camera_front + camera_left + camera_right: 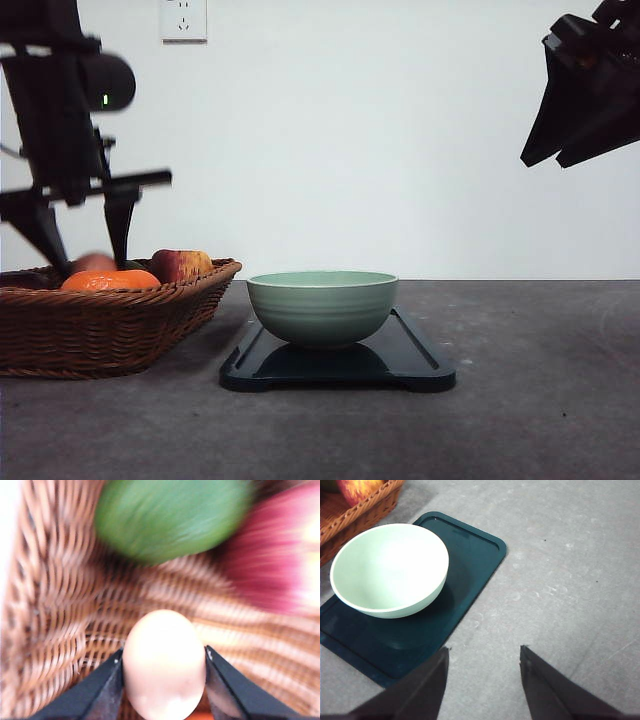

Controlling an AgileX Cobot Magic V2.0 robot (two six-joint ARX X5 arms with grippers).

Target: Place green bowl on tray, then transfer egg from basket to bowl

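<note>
Left gripper (164,680): its two black fingers pressed against either side of the egg (164,662), down inside the basket (110,320).
Right gripper (484,672): fingers spread apart and holding nothing, raised well clear above the grey table (570,570).
Green bowl (322,305): it sat upright on the tray (415,355), just beside the basket; that step looked done.
Egg: it lay low in the wicker, near an apple (180,265) and an orange fruit (110,280) (a green fruit (170,517) too, in the left wrist view).
Risk: the smooth, rounded shell could have slipped or twisted out of the narrow contact on lifting; too hard a squeeze might have cracked it.
Second risk: a low carry could have clipped the basket's braided rim or the bowl's edge.
Writing: none was legible anywhere; the wall socket (183,20) bore no readable mark.
</note>
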